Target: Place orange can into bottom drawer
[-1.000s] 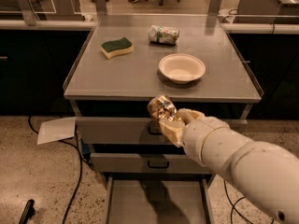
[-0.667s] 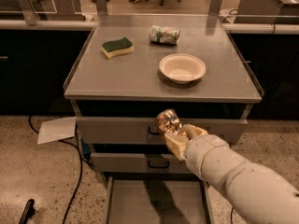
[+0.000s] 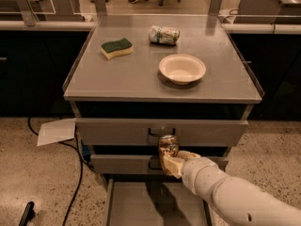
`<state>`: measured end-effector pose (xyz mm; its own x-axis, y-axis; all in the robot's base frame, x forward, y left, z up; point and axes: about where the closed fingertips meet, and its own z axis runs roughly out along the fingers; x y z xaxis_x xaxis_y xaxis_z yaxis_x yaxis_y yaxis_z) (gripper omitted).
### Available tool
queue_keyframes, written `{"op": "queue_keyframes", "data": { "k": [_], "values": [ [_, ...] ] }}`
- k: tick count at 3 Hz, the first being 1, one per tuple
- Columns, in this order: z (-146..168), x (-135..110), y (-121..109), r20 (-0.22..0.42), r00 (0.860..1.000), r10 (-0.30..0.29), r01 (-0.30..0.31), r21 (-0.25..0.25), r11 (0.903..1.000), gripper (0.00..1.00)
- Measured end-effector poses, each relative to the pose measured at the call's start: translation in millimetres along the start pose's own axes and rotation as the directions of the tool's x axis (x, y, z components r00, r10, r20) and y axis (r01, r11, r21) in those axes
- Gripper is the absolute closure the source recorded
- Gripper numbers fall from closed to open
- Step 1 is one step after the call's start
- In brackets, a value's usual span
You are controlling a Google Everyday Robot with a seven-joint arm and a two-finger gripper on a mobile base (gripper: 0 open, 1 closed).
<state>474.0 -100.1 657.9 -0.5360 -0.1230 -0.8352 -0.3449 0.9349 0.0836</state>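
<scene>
My gripper [image 3: 170, 160] is shut on the orange can [image 3: 168, 147], a small shiny golden-orange can with brown mottling. It holds the can upright in front of the two upper drawer fronts, above the rear of the bottom drawer [image 3: 136, 206]. The bottom drawer is pulled out, its flat grey floor showing at the bottom of the camera view. My white arm reaches in from the lower right.
On the cabinet top [image 3: 141, 79] lie a green-and-yellow sponge [image 3: 116, 47], a white bowl [image 3: 182, 68] and a white-and-green can [image 3: 164, 35] on its side. A sheet of paper [image 3: 56, 131] and a black cable [image 3: 75, 182] lie on the floor at left.
My gripper has moved down and slightly right with the orange can, from beside the top drawer's front to lower, in front of the middle drawer and over the open bottom drawer.
</scene>
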Motion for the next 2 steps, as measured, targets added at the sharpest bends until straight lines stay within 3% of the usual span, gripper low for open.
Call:
{"op": "queue_keyframes", "data": {
  "k": [1,2],
  "values": [
    [0,0,0,0.0,1.0,0.0,0.0,0.0,1.0,1.0],
    [10,39,-6,-0.043,0.997,0.068,-0.067,0.022,0.9975,1.0]
  ]
}}
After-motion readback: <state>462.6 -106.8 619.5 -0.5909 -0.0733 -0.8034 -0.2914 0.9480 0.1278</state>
